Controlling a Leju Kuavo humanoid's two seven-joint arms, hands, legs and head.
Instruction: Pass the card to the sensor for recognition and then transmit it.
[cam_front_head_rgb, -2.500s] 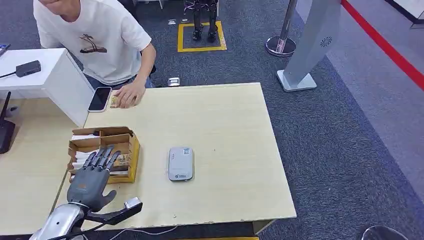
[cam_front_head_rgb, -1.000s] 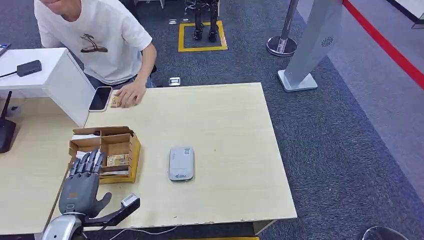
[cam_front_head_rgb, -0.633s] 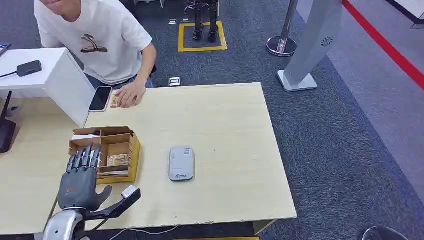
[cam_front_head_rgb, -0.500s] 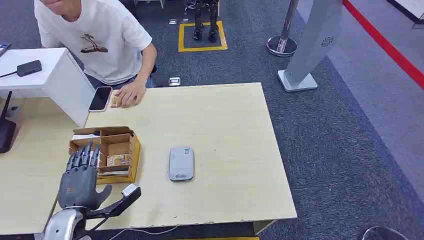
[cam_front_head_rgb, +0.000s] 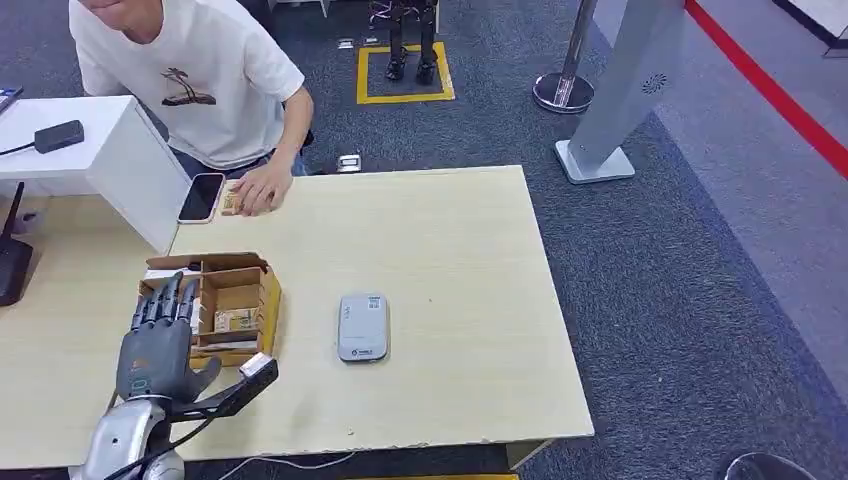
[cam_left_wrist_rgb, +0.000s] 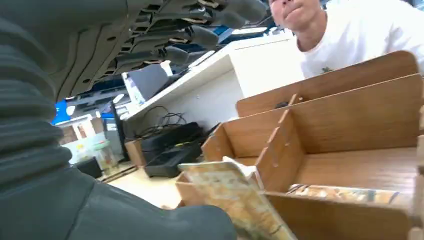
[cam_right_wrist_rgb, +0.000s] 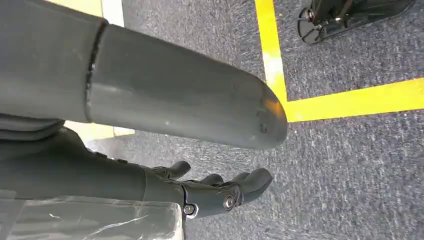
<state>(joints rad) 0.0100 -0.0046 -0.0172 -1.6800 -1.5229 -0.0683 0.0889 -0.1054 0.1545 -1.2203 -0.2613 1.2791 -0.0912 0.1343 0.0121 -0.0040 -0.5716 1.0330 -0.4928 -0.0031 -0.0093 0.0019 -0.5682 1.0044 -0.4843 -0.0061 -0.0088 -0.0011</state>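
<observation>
Over box (cam_front_head_rgb: 212, 305) near edge | left robot hand (cam_front_head_rgb: 155, 345) spread, empty | right robot hand (cam_right_wrist_rgb: 220, 192) curled, empty

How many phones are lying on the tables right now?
1: a black phone lies at the far left corner of the wooden table, beside the person's hand. The grey device mid-table looks like the card sensor. Others may be hidden.

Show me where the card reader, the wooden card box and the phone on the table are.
card reader (cam_front_head_rgb: 362, 327), head view, middle of its grey top face.
wooden card box (cam_front_head_rgb: 268, 292), head view, its right outer wall.
phone (cam_front_head_rgb: 201, 197), head view, centre of its dark screen.
</observation>
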